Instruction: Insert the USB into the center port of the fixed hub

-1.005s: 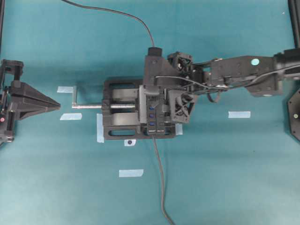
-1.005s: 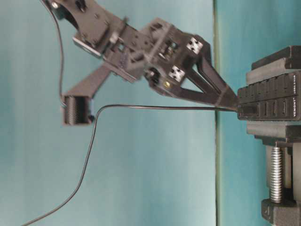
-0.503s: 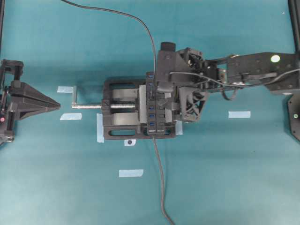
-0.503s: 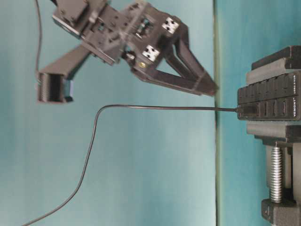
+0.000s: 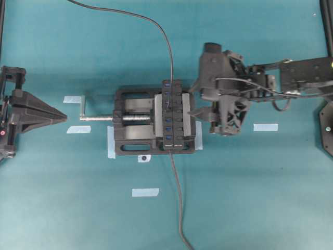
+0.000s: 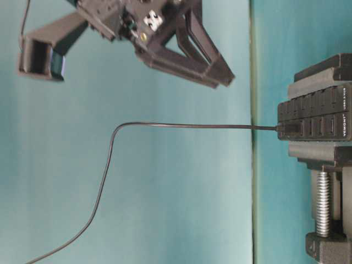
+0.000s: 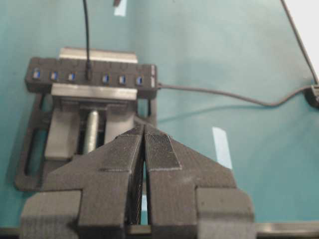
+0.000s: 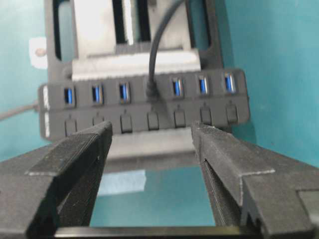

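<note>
The fixed hub (image 5: 173,117) is clamped in a black vise (image 5: 132,122). The USB (image 5: 167,102) sits in the hub's middle slot, so the center port is covered by the plug (image 8: 153,89). Its thin cable (image 5: 156,23) runs off toward the far edge. My right gripper (image 5: 192,99) hangs just right of the hub and above it (image 6: 224,81). It is open, with only mat between its fingers (image 8: 102,134). My left gripper (image 5: 63,115) is shut and empty at the far left, pointing at the vise (image 7: 144,128).
The hub's own thicker cable (image 5: 178,203) trails to the near edge. The vise's silver screw and handle (image 5: 91,117) stick out to the left. Several pale tape strips (image 5: 265,127) (image 5: 145,192) mark the teal mat.
The right gripper has drawn back to the right and risen away from the hub, jaws still open. The USB stays seated in the hub. The left arm has not moved.
</note>
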